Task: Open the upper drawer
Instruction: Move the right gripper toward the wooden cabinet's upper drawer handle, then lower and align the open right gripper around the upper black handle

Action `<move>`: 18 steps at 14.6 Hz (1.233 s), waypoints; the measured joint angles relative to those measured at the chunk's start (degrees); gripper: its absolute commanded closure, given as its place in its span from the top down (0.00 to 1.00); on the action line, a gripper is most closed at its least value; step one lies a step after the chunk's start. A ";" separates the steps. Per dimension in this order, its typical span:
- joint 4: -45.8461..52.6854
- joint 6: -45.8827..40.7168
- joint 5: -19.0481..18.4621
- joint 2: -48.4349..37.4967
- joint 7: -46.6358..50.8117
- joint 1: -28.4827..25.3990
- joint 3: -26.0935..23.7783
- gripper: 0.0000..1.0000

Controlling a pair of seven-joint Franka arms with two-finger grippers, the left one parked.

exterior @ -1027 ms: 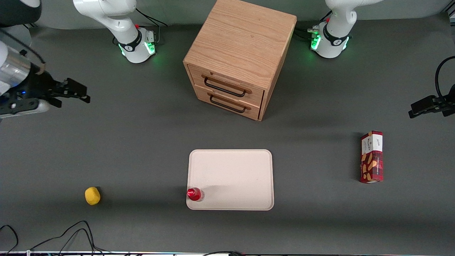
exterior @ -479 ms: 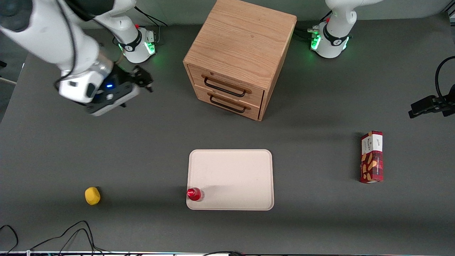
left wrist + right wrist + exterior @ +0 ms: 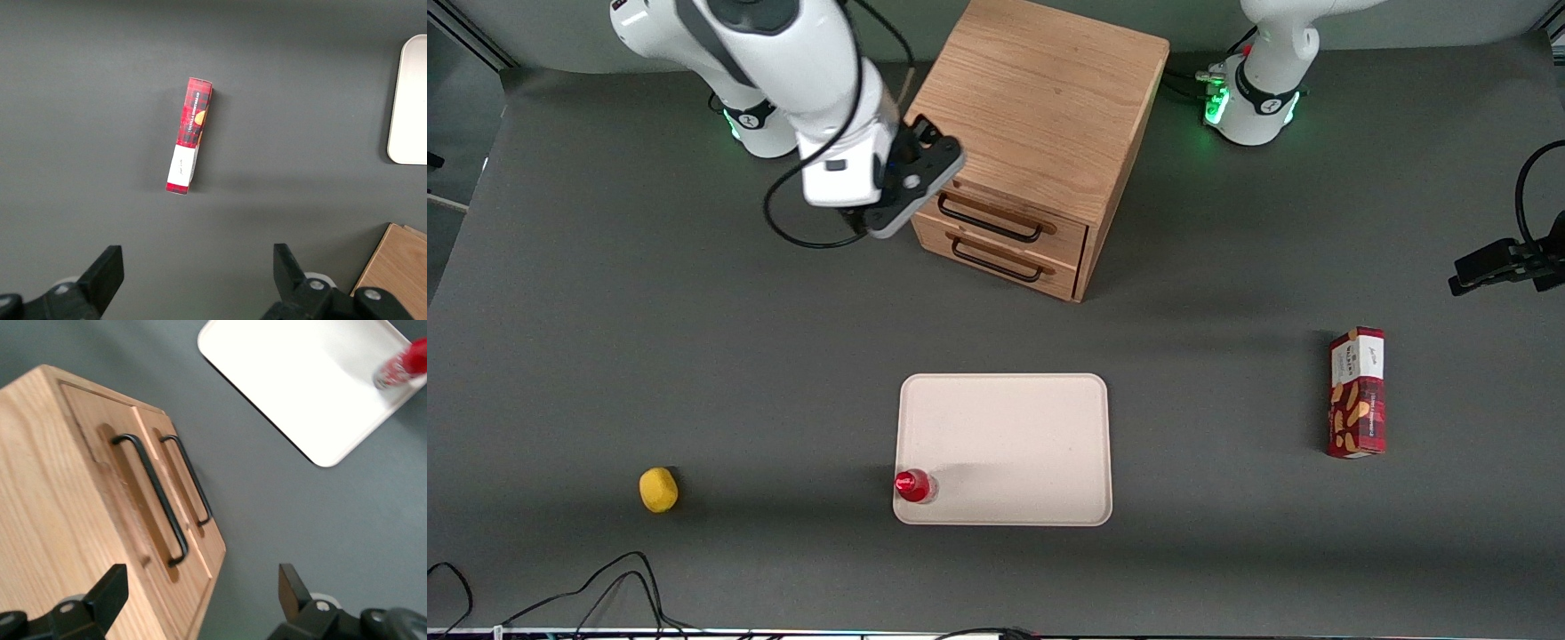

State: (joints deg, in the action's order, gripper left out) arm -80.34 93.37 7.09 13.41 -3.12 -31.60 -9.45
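White tray (image 3: 1014, 427) bearing a red-capped bottle (image 3: 913, 485); lemon (image 3: 658, 490) and snack box (image 3: 1357, 393) apart

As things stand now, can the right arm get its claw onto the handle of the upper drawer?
Probably yes. The open claw hovers at the cabinet's front corner, close to the upper drawer's handle, and nothing lies between them.

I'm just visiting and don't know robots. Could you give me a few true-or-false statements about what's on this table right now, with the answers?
1. The upper drawer is shut. True.
2. The gripper holds the drawer's handle. False: it is open, above the cabinet corner, holding nothing.
3. The red-capped bottle stands on the tray. True.
4. The yellow ball lies in the tray. False: it sits on the table, toward the working arm's end.
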 measured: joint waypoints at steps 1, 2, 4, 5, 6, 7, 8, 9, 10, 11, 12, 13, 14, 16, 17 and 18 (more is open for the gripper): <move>0.27 0.79 0.00 0.44 -0.05 -0.99 -0.04 1.00; 0.33 1.53 0.00 0.69 -0.12 -1.62 -0.06 1.00; 0.35 2.47 0.00 0.89 -1.62 -1.80 -0.05 1.00; 0.35 2.54 0.00 1.02 -3.18 -1.74 -0.05 1.00; 0.35 2.54 0.00 1.31 -5.05 -1.72 -0.05 1.00; 0.34 2.55 0.00 1.71 -6.31 -1.71 -0.05 1.00; 0.33 2.59 0.02 2.28 -7.66 -1.70 -0.05 1.00; 0.30 2.78 0.53 2.95 -9.28 -1.61 -0.05 1.00; 0.23 3.05 1.94 3.68 -11.44 -1.39 -0.04 1.00; 0.13 3.16 3.14 4.42 -13.46 -1.09 -0.03 1.00; 0.10 3.19 3.81 5.16 -15.12 -0.73 -0.02 1.00; 0.08 3.20 4.14 5.87 -16.34 -0.40 -0.02 1.00; 0.07 3.21 4.29 6.55 -17.08 -0.19 -0.02 1.00; 0.04 3.21 4.44 7.87 -18.87 -0.13 -0.02 1.00; 0.02 3.21 4.49 8.53 -19.99 -0.13 -0.02 1.00; 0.02 3.22 4.52 9.12 -20.67 -0.13 -0.02 1.00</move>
State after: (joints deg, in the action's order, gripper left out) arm -80.32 96.60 11.62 22.53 -23.79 -31.73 -9.47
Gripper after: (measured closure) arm 0.000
